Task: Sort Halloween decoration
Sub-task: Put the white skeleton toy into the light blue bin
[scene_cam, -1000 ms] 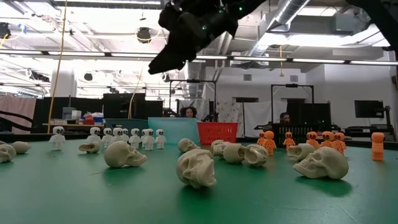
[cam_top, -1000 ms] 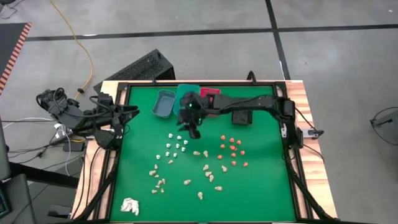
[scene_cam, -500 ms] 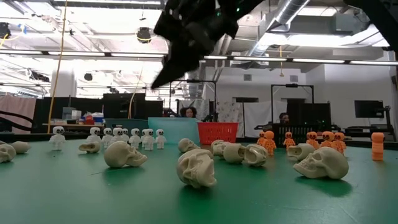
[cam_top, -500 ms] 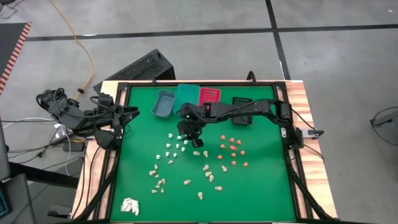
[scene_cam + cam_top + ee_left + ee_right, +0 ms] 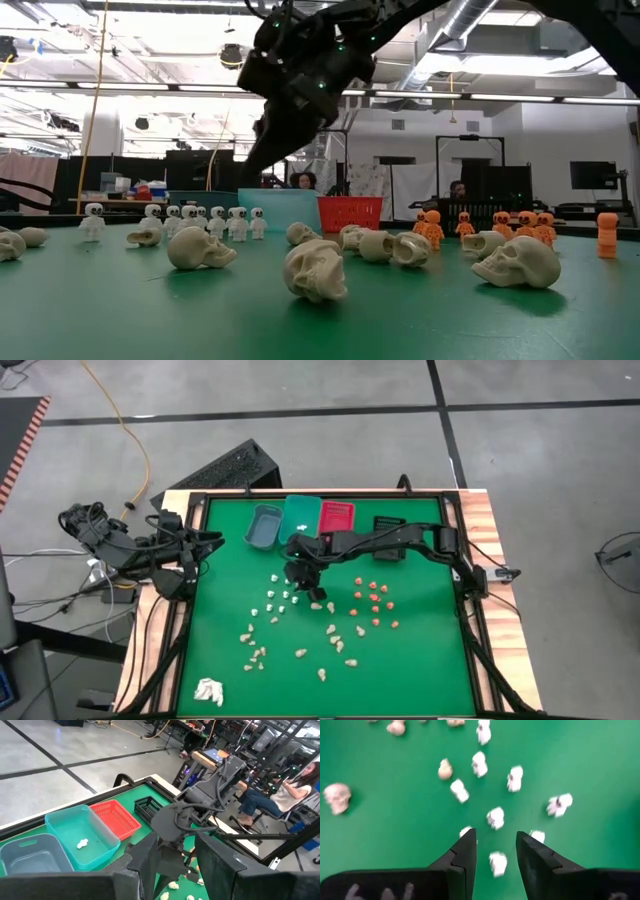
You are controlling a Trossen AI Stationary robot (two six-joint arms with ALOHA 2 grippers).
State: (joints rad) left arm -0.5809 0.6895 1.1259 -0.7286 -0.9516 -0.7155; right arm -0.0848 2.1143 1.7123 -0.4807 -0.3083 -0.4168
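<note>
The right gripper [image 5: 496, 851], fingers parted and empty, hovers over the tiny white plastic skeleton figures [image 5: 283, 595] clustered mid-mat. They are probably light, rigid and easily tipped, best pinched across the torso. The left gripper [image 5: 172, 852] waits open at the table's left edge.

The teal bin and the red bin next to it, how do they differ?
The teal bin has smooth solid walls; the red bin is meshed, as the left wrist view shows. The teal bin holds one white piece; the red bin looks empty. The teal bin sits between the grey bin and the red one. Both are small, rectangular and at the mat's far edge.
</note>
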